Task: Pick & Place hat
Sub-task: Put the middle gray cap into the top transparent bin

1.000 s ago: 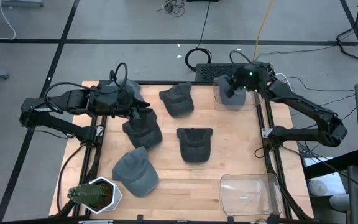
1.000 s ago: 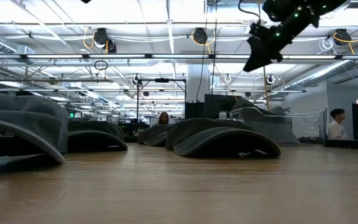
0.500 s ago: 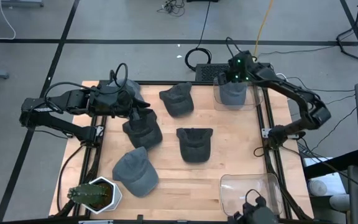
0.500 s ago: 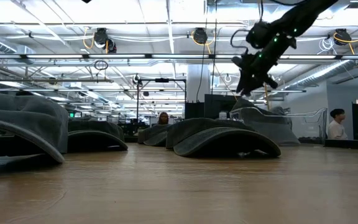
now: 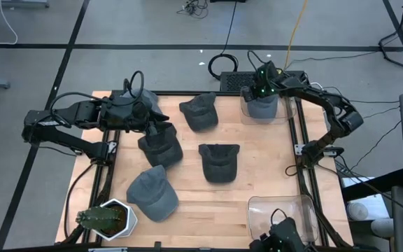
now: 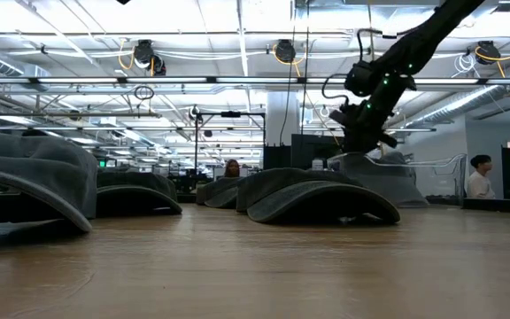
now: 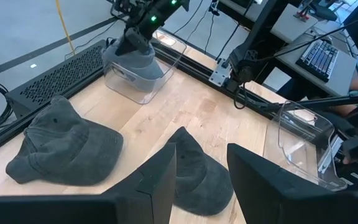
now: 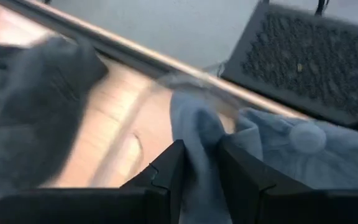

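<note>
Right tool [image 5: 260, 93] part open at a grey hat [image 5: 263, 106] lying inside the clear bin [image 5: 246, 115], where a straight upward lift should clear the bin wall; left tool [image 7: 199, 180], well apart from the bin, open.

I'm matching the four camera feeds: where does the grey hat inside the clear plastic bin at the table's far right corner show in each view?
High view: grey hat in the clear plastic bin, under the right gripper.
Low view: right of centre.
Left wrist view: far end of the table.
Right wrist view: between the fingers.
Shared landmark: that bin.
</note>
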Robot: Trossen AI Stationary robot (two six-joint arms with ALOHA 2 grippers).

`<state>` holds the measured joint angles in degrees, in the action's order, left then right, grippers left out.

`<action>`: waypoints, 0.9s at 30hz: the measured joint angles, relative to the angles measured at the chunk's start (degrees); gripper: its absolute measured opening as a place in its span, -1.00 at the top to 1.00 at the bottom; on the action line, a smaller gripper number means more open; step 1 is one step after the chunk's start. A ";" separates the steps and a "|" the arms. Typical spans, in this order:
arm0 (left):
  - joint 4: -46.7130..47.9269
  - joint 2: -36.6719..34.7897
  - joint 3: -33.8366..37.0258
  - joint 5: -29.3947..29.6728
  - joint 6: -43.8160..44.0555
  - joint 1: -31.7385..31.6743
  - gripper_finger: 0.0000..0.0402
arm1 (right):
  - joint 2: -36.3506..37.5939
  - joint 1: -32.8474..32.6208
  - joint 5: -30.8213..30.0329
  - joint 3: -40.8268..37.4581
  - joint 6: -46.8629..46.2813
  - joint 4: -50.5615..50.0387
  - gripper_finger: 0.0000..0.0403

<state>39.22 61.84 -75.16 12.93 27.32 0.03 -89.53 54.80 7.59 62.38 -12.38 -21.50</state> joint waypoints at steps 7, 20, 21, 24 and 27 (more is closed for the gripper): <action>0.00 0.00 0.00 0.00 0.45 0.00 0.24 | 2.76 0.77 -0.20 -0.39 3.36 0.99 0.56; 0.02 0.00 0.00 0.11 -0.48 0.00 0.24 | 11.85 10.08 -4.56 -0.32 2.53 -1.36 0.56; 0.00 0.00 0.00 0.14 -0.66 0.00 0.24 | 11.16 11.04 -4.57 -0.32 1.63 -2.88 0.56; 0.01 0.00 0.00 0.17 -1.13 0.00 0.24 | 9.14 12.61 -3.24 -0.37 0.94 -6.91 0.56; 0.01 0.00 0.00 0.17 -1.13 0.00 0.24 | 8.08 12.66 -3.00 -0.34 2.84 -9.51 0.56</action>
<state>39.23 61.84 -75.16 13.10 26.20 0.03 -81.45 67.46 4.59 62.04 -9.55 -31.01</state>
